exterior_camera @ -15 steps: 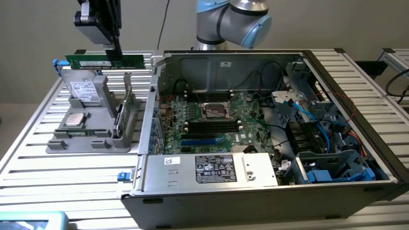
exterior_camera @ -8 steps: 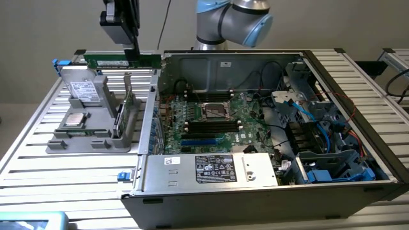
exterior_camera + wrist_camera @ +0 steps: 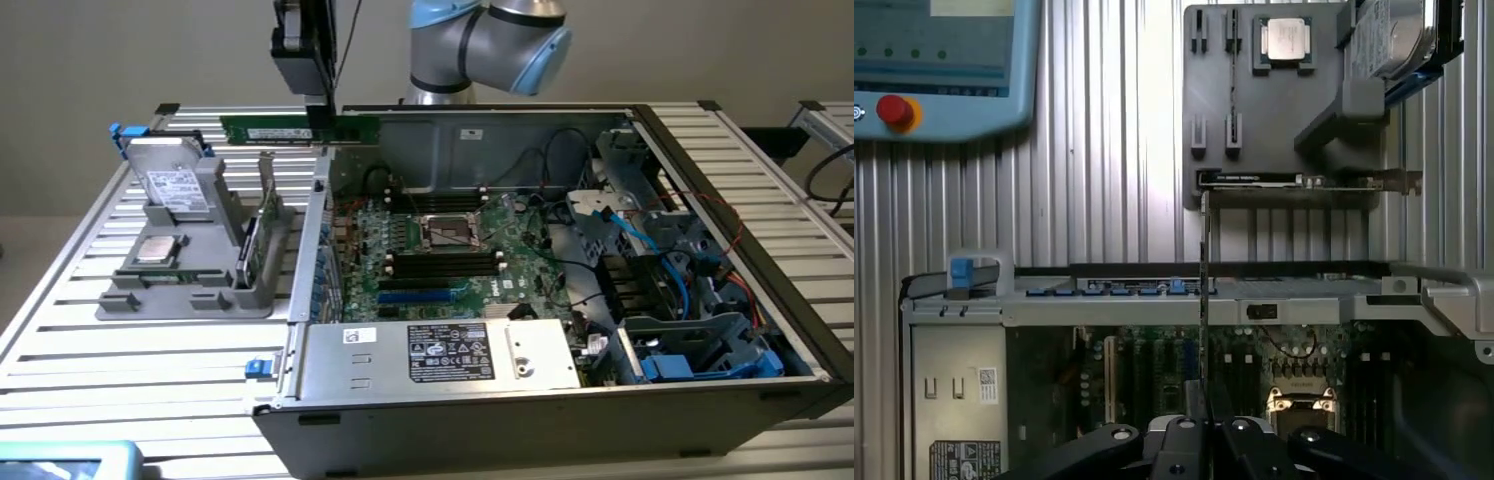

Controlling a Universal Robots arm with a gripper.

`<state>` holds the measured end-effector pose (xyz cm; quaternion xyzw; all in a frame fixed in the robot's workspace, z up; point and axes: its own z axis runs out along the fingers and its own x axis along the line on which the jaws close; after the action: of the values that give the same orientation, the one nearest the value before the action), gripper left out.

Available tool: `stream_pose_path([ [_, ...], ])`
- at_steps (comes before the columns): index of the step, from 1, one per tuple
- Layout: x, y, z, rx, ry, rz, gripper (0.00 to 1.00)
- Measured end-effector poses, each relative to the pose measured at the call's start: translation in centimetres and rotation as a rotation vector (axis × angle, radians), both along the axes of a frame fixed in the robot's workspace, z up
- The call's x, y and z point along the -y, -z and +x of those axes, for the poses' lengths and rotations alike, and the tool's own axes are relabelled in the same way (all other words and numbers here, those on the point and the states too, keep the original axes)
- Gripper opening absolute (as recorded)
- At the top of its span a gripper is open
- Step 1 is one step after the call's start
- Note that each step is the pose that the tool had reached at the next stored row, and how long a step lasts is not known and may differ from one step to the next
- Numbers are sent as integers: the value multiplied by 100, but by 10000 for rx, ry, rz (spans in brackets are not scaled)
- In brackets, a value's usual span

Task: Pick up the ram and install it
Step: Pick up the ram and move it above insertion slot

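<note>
My gripper hangs high above the back left corner of the open computer case, shut on the ram. The ram is a long green stick held level in the air, sticking out on both sides of the fingers. In the wrist view the ram shows edge-on as a thin dark line running out from my gripper. The black memory slots lie on the motherboard inside the case, below and toward the exterior view's right of the ram.
A grey fixture on the slatted table at the exterior view's left holds a hard drive, a silver processor chip and an upright card. A teach pendant with a red button lies nearby. Cables fill the case's right side.
</note>
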<state>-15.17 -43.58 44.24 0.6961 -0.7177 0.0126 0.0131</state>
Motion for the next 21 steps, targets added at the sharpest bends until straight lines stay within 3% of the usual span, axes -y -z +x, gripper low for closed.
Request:
stream_pose_path([
  [12, -10, 81, 538, 2, 0, 22, 12],
  [21, -20, 126, 786, 131, 2, 146, 12],
])
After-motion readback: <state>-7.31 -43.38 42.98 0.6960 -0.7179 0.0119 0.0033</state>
